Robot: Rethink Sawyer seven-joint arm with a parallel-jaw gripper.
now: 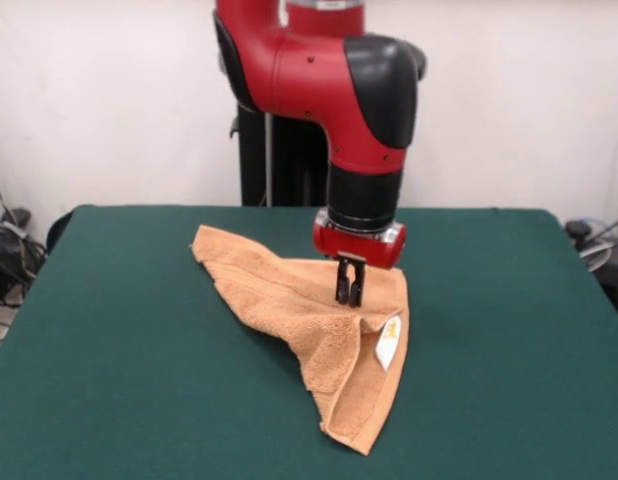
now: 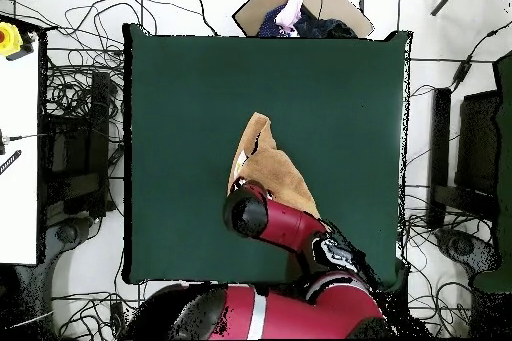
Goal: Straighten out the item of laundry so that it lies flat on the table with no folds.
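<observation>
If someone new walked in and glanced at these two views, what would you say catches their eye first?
Probably the red and black arm coming down over the middle of the dark green table, its gripper right at the orange-tan towel. The towel lies crumpled and folded over itself, with a ridge running to the table's near side and a small white tag showing on the fold. Overhead, a cardboard box with cloths in it shows at the table's far edge.

White wall (image 1: pixel 109 100) behind; tangled cables (image 2: pixel 70 107) on pale floor (image 2: pixel 100 257); white side desk (image 2: pixel 18 157).
</observation>
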